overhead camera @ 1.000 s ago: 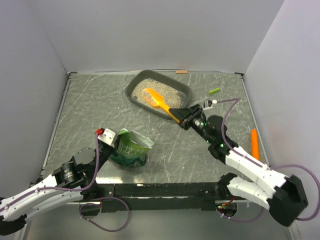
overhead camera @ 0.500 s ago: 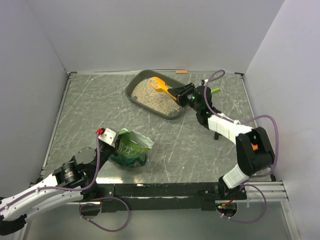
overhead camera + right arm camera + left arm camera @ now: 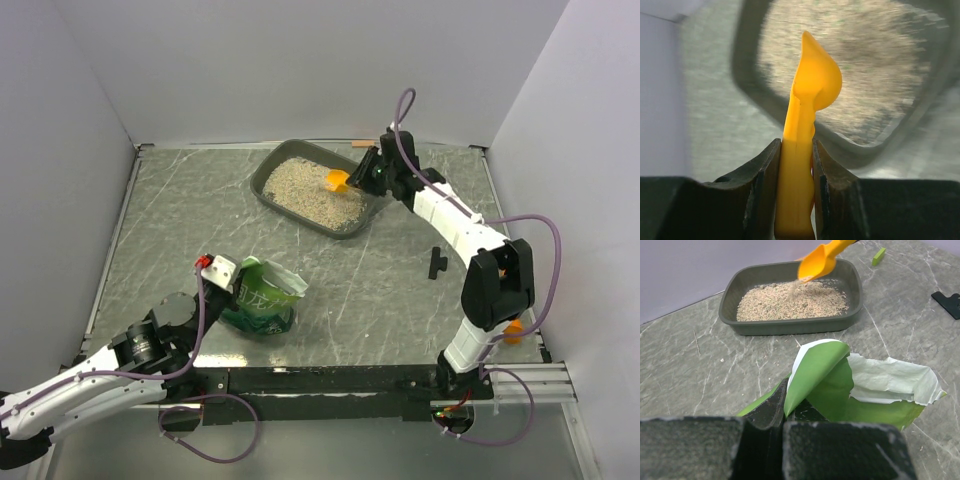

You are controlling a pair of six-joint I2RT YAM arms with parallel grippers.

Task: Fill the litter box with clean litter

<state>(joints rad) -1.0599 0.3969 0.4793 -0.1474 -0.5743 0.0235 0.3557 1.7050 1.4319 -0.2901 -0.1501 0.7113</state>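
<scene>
The dark-grey litter box point(image 3: 272, 166) stands at the back centre and holds a bed of beige clean litter point(image 3: 305, 187). My right gripper point(image 3: 364, 176) is shut on the handle of an orange scoop point(image 3: 338, 180) over the box's right end. In the left wrist view the scoop point(image 3: 818, 262) tips over the litter box point(image 3: 729, 296) and a thin stream of grains falls onto the clean litter point(image 3: 790, 302). In the right wrist view my right gripper point(image 3: 796, 160) clamps the scoop point(image 3: 812, 85) above the clean litter point(image 3: 880, 55). My left gripper point(image 3: 236, 290) point(image 3: 784, 407) is shut on the edge of the open green bag point(image 3: 266, 300) point(image 3: 865, 390).
A small black part point(image 3: 437, 262) point(image 3: 949, 302) lies right of centre. A green stick point(image 3: 878, 256) lies right of the box. An orange object point(image 3: 513, 331) shows behind the right arm's base. A brown tag point(image 3: 362, 144) sits at the back wall. White walls close three sides.
My right arm has stretched toward the back and carried the scoop from over the box's middle to its right end, where it now tips. The left arm and bag have barely moved.
</scene>
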